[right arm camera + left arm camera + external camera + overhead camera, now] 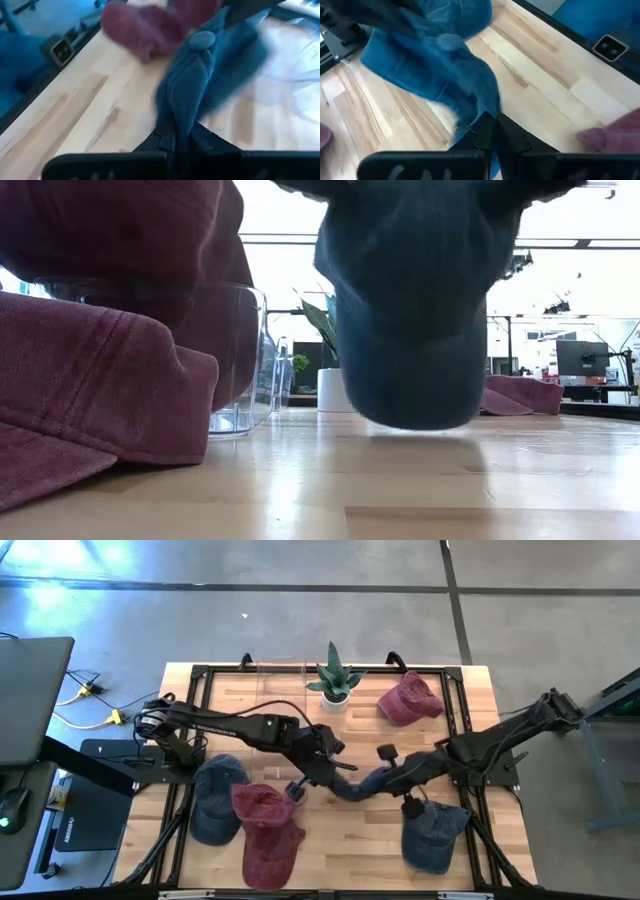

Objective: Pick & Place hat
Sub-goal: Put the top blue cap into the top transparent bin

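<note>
A blue hat hangs between my two grippers over the middle of the table. In the low view the blue hat is clear of the wood. My left gripper is shut on the end of it toward the table's left. My right gripper is shut on the end toward the table's right. In the right wrist view the hat's top button shows beyond the fingers. My left gripper pinches a bunched edge of the blue hat between its two fingers, slanting down from the table's left side. The cloth spreads away beyond the fingers, clear of the table. My right gripper pinches a fold of the blue hat between its two fingers, slanting down from the table's right side. The hat runs on from the fingers toward the other gripper, lifted off the wood.
Other hats lie on the table: a blue one and two maroon ones at the near left, a blue one at the near right, a maroon one at the far right. A potted plant and a clear container stand at the far side.
</note>
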Robot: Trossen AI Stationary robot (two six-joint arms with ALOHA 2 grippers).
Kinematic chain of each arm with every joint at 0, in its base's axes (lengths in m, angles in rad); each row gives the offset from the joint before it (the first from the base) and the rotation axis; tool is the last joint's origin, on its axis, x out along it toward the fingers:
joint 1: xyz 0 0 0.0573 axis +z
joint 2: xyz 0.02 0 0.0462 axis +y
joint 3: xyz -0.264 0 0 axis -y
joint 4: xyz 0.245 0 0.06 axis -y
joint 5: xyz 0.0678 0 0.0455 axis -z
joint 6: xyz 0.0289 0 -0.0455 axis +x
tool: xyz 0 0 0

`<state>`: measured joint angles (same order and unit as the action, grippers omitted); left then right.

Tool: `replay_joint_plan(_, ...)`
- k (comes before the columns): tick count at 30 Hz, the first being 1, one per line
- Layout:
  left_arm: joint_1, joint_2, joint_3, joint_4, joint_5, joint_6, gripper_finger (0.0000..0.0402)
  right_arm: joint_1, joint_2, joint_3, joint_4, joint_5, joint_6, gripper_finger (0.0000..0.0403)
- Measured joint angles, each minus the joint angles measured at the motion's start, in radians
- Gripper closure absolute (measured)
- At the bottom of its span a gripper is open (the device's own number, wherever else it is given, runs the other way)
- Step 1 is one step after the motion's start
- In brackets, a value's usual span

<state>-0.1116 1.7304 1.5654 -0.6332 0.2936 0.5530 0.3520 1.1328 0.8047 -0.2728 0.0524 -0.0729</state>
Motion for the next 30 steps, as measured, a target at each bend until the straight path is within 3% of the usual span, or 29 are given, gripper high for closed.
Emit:
replay_joint_plan(5,0.0,0.0,0.055,-0.058,-0.005,0.03,0.0399,-0.069,-0.077,0.0,0.029,-0.021,-0.062,0.0398)
replay_joint_plan(9,0.0,-0.029,0.115,-0.17,-0.092,0.045,0.04,-0.146,-0.092,0.0,0.118,-0.114,-0.126,0.04)
replay_joint_plan(15,0.025,-0.025,0.214,-0.375,-0.204,0.022,0.0401,-0.266,-0.053,0.092,0.111,-0.206,-0.233,0.0399)
replay_joint_plan(20,0.052,-0.029,0.275,-0.529,-0.373,-0.021,0.0401,-0.382,0.066,0.249,0.072,-0.295,-0.323,0.04)
replay_joint_plan(30,0.174,-0.092,0.319,-0.825,-0.619,-0.142,0.0401,-0.591,0.425,0.65,-0.036,-0.357,-0.483,0.0399)
